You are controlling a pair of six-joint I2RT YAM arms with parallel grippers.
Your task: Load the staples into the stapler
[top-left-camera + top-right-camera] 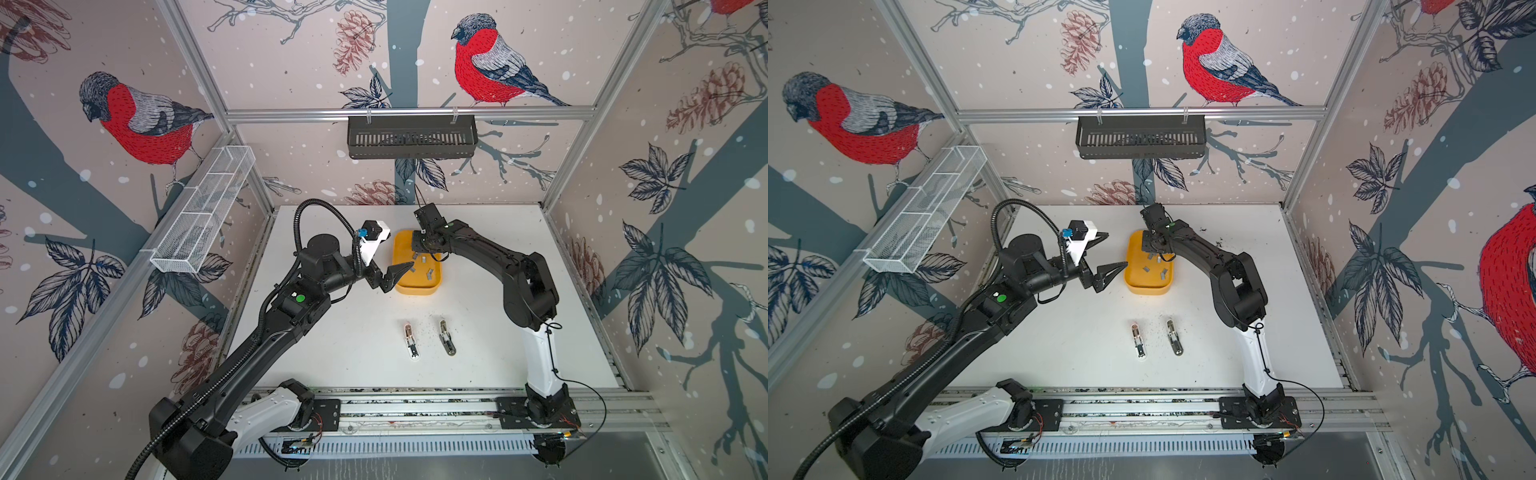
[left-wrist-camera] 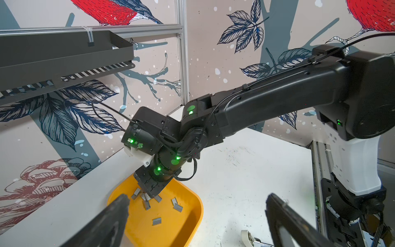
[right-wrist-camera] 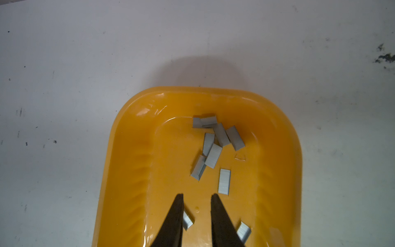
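Several grey staples (image 3: 213,145) lie loose in a yellow tray (image 3: 128,171), seen in both top views (image 1: 428,272) (image 1: 1163,273). My right gripper (image 3: 197,196) points down into the tray, jaws narrowly open. One staple strip (image 3: 187,221) lies between its fingers against one of them, and bare tray floor shows in the rest of the gap. My left gripper (image 1: 400,277) (image 2: 196,200) hovers wide open and empty at the tray's left rim. A white stapler (image 1: 411,340) and a grey stapler (image 1: 446,336) lie opened flat on the table nearer the front.
A black slotted basket (image 1: 411,137) hangs on the back rail and a white wire basket (image 1: 203,208) on the left wall. The arms' base rail (image 1: 415,409) runs along the table's front edge. Small dark specks (image 1: 428,328) lie scattered around the staplers.
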